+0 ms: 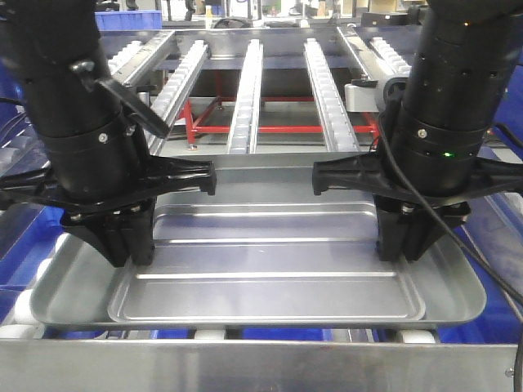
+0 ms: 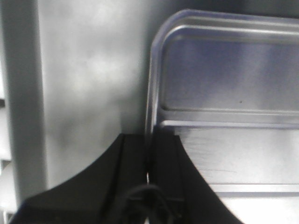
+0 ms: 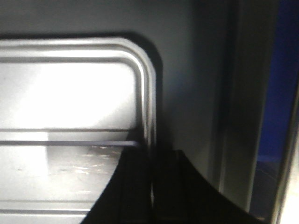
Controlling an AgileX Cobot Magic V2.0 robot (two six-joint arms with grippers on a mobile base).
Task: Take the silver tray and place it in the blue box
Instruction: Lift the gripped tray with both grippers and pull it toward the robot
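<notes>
The silver tray (image 1: 270,261) lies level across the near end of the conveyor, with two long ridges in its floor. My left gripper (image 1: 131,253) is shut on the tray's left rim. In the left wrist view the gripper (image 2: 148,140) pinches the rim near a rounded corner of the tray (image 2: 224,84). My right gripper (image 1: 404,249) is shut on the right rim, and the right wrist view shows it (image 3: 152,156) clamped on the tray (image 3: 70,93). Blue plastic of the blue box (image 1: 494,245) shows only in part to the right, and also in the right wrist view (image 3: 287,70).
Roller conveyor rails (image 1: 245,90) run away behind the tray, over a red frame (image 1: 270,128). White rollers (image 1: 208,334) and a metal front bar (image 1: 245,363) lie under the tray's near edge. More blue plastic (image 1: 16,237) shows at the left.
</notes>
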